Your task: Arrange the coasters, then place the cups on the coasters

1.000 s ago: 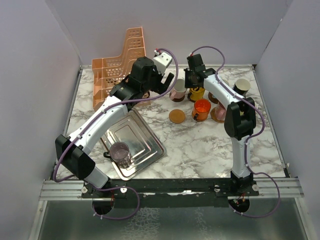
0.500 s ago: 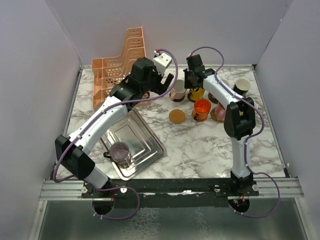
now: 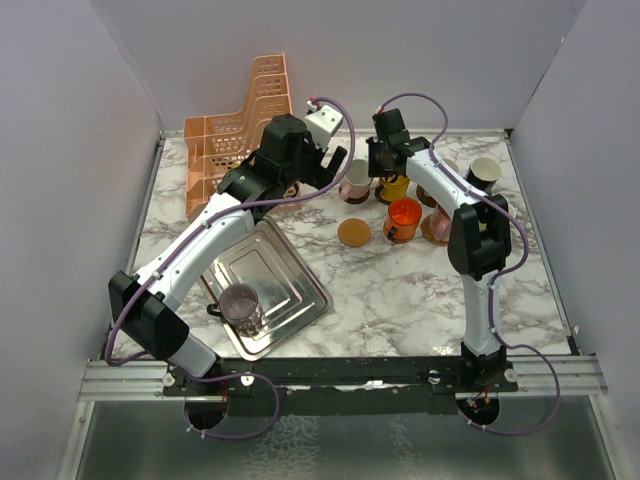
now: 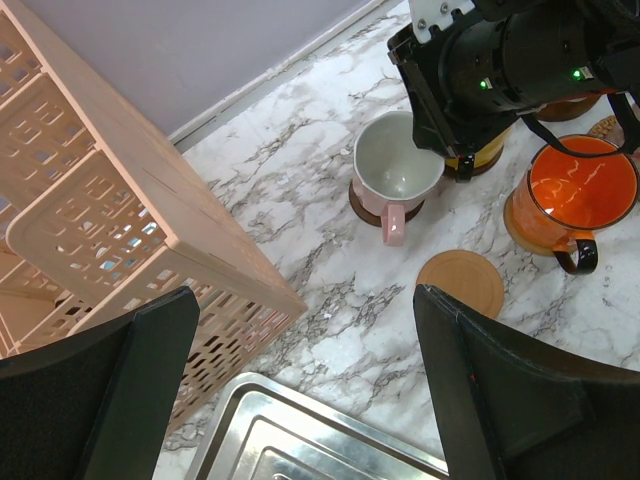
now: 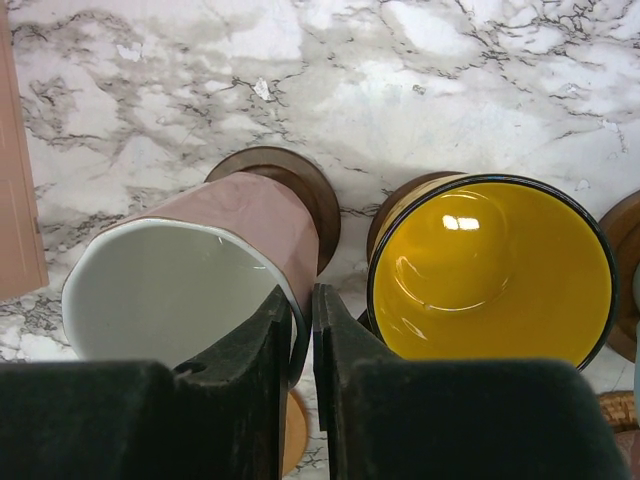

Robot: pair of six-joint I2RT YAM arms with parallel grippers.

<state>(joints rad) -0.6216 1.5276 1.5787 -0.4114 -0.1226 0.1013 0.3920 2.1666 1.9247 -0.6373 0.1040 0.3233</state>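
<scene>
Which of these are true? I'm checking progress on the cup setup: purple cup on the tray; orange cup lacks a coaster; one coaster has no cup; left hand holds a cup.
The purple cup stands on the silver tray: true.
The orange cup has no coaster under it: false; it stands on a coaster.
One bare coaster carries no cup: true.
The left hand holds a cup: false; it is open and empty.

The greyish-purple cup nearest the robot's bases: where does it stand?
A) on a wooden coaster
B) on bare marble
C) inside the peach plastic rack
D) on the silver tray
D: in the overhead view the greyish-purple cup stands on the silver tray.
</scene>
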